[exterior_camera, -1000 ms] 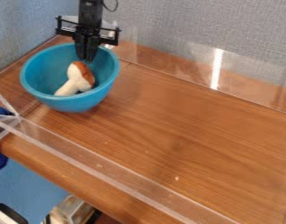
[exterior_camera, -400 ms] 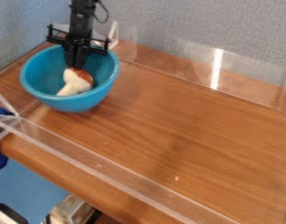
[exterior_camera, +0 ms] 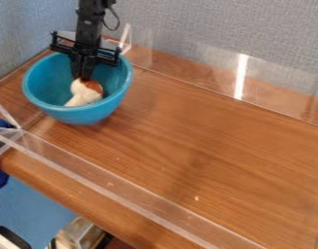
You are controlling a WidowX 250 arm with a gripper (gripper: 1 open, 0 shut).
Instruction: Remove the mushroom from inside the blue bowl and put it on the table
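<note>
The blue bowl (exterior_camera: 57, 109) stands at the table's (exterior_camera: 207, 131) far left corner. Inside it lies the mushroom (exterior_camera: 80, 95), its cream stem showing toward the front. Its orange cap is covered by my fingers only at its top edge. My gripper (exterior_camera: 88, 78) reaches straight down into the bowl from above. Its dark fingers are closed together on the cap end of the mushroom, which still rests on the bowl's bottom.
Low clear acrylic walls (exterior_camera: 239, 73) edge the table at the back, left and front. The wood surface stretches open to the right of and in front of the bowl. A grey-blue wall stands behind.
The gripper has sunk a little deeper into the bowl and shifted slightly left, and its fingers have closed onto the mushroom's cap. The mushroom has shifted a little, its cap end now lower in the bowl; the bowl has stayed put.
</note>
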